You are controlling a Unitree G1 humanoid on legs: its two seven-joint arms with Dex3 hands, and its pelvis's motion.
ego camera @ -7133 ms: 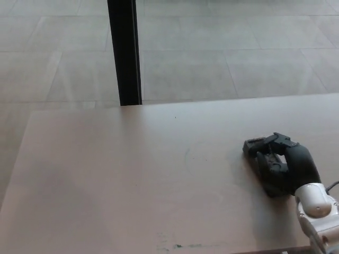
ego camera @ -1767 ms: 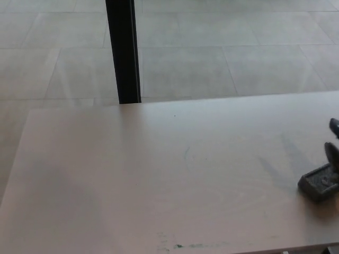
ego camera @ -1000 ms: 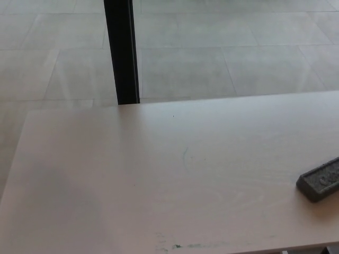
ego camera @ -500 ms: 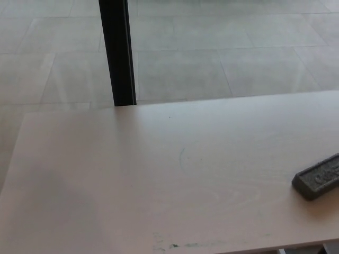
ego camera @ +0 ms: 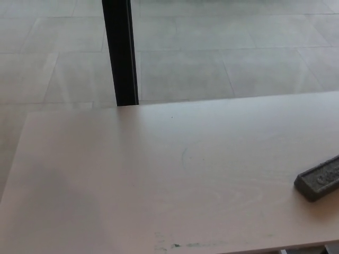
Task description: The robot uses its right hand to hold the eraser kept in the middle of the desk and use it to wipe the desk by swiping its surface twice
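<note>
1. Pale wood-toned desk (ego camera: 159, 180) fills the lower part of the head view, its near edge running along the bottom of the picture, where a few small dark smudges (ego camera: 177, 245) sit at about 6 o'clock.
2. At roughly 4 o'clock, at the desk's right side, lies the eraser (ego camera: 319, 184), flat on the surface and cut off by the picture's right border, so its full length cannot be seen.
3. Its long axis runs on a slant, the visible blunt end pointing toward 8 o'clock and the hidden end leading off toward 2 o'clock.
4. It is a dark grey block with a bevelled end face and a textured top bearing raised or pressed marks too blurred to read.
5. Neither robot hand shows anywhere, so the state of their fingers cannot be told; nothing touches the eraser.
6. Left of the eraser the desktop is open and bare right across to its left edge at 9 o'clock; a faint curved pencil-like mark (ego camera: 184, 156) lies near the centre, well apart from the eraser.
7. The far edge of the desk crosses the picture at mid height.
8. Beyond it, at 11 o'clock, a black upright post (ego camera: 120, 50) stands on a floor of large grey tiles (ego camera: 238, 53).
</note>
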